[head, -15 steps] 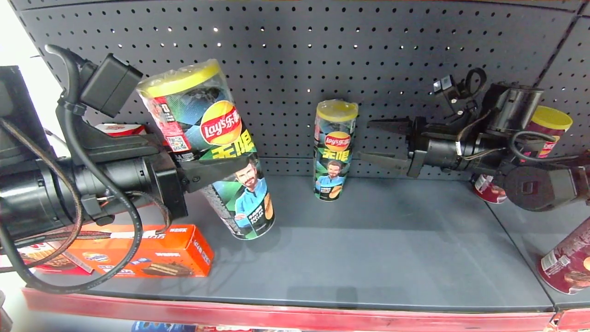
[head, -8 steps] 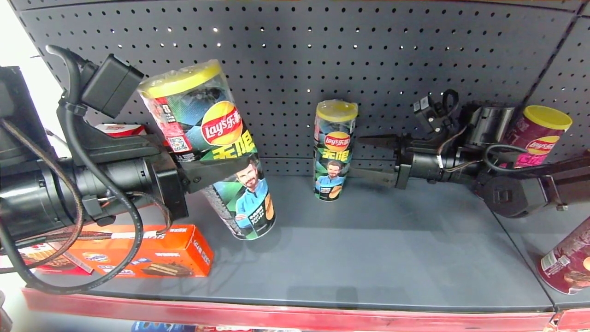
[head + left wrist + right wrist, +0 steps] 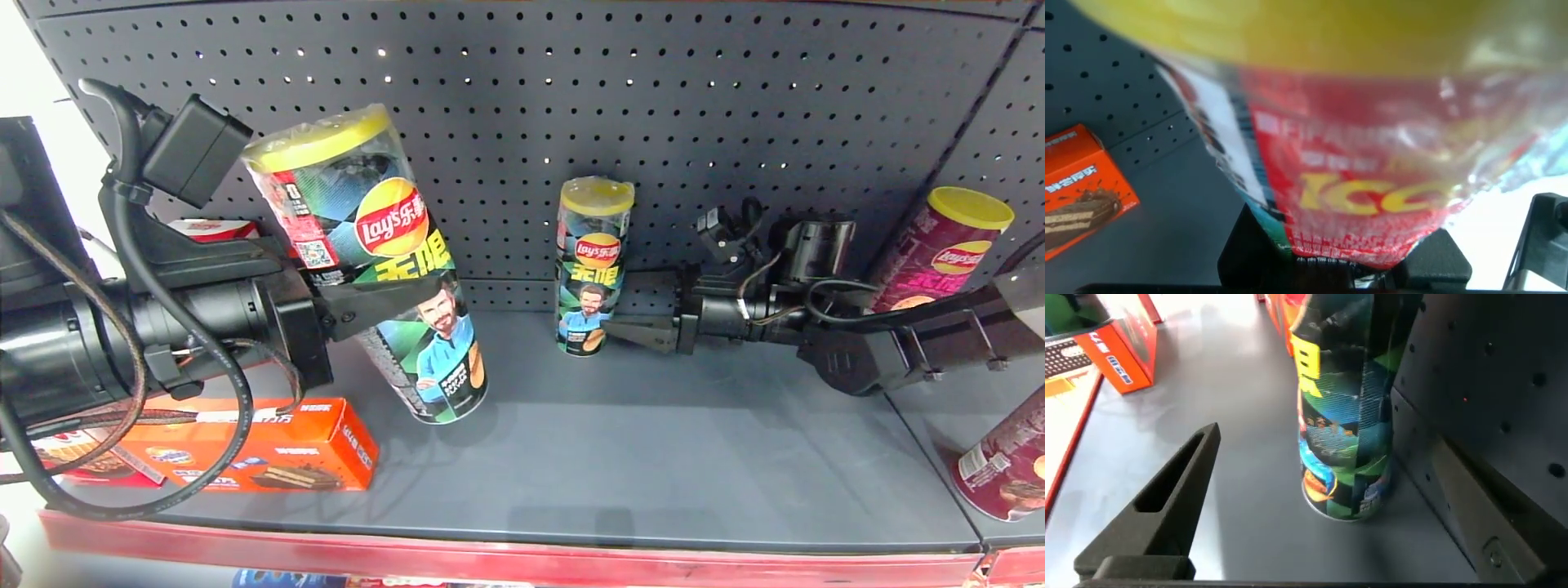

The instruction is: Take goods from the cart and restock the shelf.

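Chips can (image 3: 367, 261) sits clamped in the left tool (image 3: 384, 298), tilted, base low near the shelf (image 3: 653, 441), not set down yet I'd say. Second can (image 3: 592, 265) already stands by the back panel (image 3: 735, 122), right tool (image 3: 633, 314) spread wide just beside it. Plenty of space left.

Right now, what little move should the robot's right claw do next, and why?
Probably slide the open right gripper slightly forward around the standing yellow-lidded blue-green crisp tube: its fingertips just reach the tube's side, not yet straddling it.
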